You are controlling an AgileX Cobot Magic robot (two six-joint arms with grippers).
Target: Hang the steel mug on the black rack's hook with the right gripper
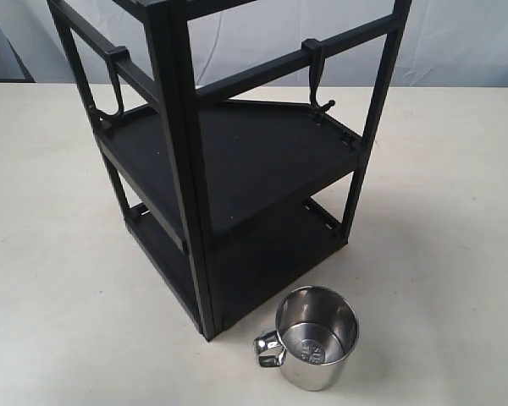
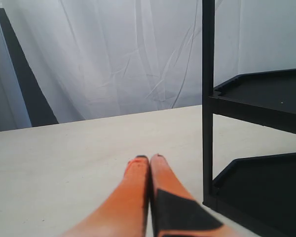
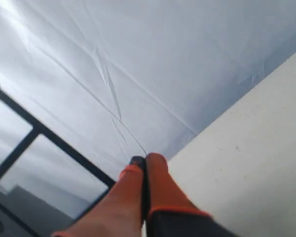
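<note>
Mug first: the steel mug [image 1: 316,338] is standing upright on the table [image 1: 51,254], open mouth up, just beside the front corner post of the black rack [image 1: 182,161], with its looped handle pointing toward that post. It is mirror-polished, so the table and its own inner wall are glinting off it; the judgement is that it is going to be slippery. The right gripper [image 3: 142,160] is showing its orange fingers pressed together on nothing, aimed above the table, and needs to be opening and coming down over the rim opposite the handle, leaving the loop free. The left gripper [image 2: 149,158] is likewise clenched and empty, held well above the table, off to the left of the rack. Farther back, the hook [image 1: 318,89] is hanging from the right-hand cross rail, its knobbed tip turning upward.
</note>
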